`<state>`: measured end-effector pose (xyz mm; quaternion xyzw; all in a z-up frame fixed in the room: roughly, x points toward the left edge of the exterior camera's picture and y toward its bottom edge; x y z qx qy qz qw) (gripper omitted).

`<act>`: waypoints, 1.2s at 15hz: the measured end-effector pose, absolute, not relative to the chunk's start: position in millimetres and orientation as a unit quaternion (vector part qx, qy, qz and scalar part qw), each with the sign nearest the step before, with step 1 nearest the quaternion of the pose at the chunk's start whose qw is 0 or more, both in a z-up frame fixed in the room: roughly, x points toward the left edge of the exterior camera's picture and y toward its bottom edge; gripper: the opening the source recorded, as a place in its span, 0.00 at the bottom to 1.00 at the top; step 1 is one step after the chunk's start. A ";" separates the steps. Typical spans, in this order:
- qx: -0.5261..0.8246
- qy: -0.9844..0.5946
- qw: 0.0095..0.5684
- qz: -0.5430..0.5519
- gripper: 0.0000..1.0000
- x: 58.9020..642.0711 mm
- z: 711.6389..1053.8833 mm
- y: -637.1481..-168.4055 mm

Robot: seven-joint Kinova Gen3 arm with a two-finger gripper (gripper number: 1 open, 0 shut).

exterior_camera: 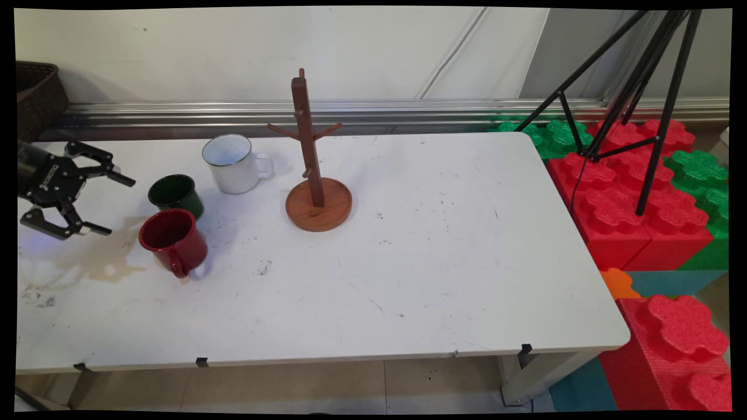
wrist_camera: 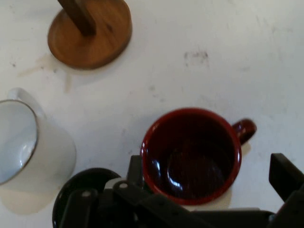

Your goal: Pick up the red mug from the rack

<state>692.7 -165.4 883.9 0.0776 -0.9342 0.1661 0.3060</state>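
While spread wide, gripper (exterior_camera: 105, 203) nears glossy—seemingly ceramic—round red mug (exterior_camera: 173, 241).

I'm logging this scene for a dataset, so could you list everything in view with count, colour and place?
red mug: 1, red, table's left part, upright, nearest the end effector
green mug: 1, dark green, just behind the red mug
white mug: 1, white, right of the green mug
mug tree: 1, brown wood, right of the white mug
table: 1, white
basket: 1, dark brown, far left by the wall
foam blocks: several, red and green, right of the table
tripod: 1, black, on the blocks
end effector: 1, black, open, left of the mugs
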 end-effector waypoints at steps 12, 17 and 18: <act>-0.059 -0.956 0.222 0.182 1.00 694.4 862.0 -166.2; -0.107 -0.957 0.198 0.183 1.00 691.2 855.1 -166.2; -0.118 -0.957 0.193 0.183 1.00 689.9 853.5 -165.9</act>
